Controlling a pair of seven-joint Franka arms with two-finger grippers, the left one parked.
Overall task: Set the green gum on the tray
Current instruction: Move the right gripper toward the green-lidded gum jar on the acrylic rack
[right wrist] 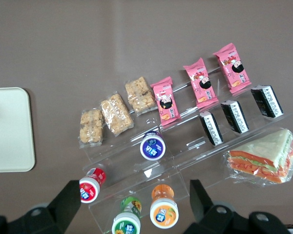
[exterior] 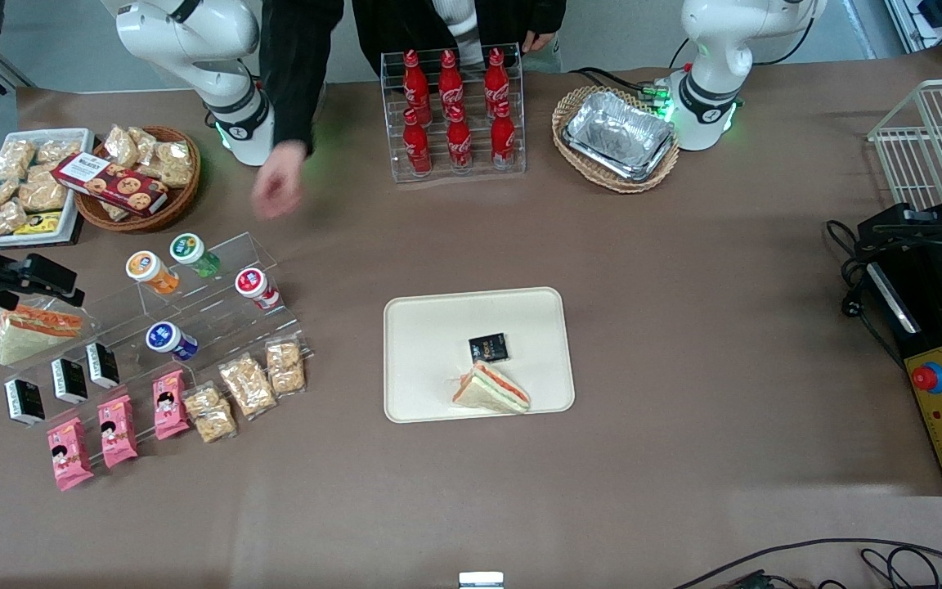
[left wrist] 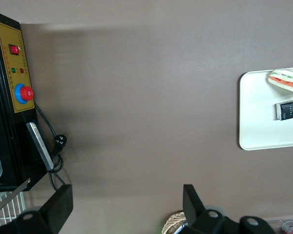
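The gripper (right wrist: 132, 204) hangs above the clear stepped display rack (exterior: 217, 303) at the working arm's end of the table, fingers (right wrist: 71, 197) spread wide, holding nothing. The green gum (right wrist: 127, 220) lies on the rack's top step beside the orange-bodied bottle (right wrist: 164, 210), untouched. The tray (exterior: 430, 327) sits mid-table, well apart, carrying a sandwich (exterior: 491, 388) and a small black packet (exterior: 488, 348).

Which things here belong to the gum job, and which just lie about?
Job: translucent green gum bottle on the clear stepped rack; flat cream plastic tray; gripper, open above the gum bottles.
Lying about: orange gum bottle; triangular sandwich on tray; red cola bottles.
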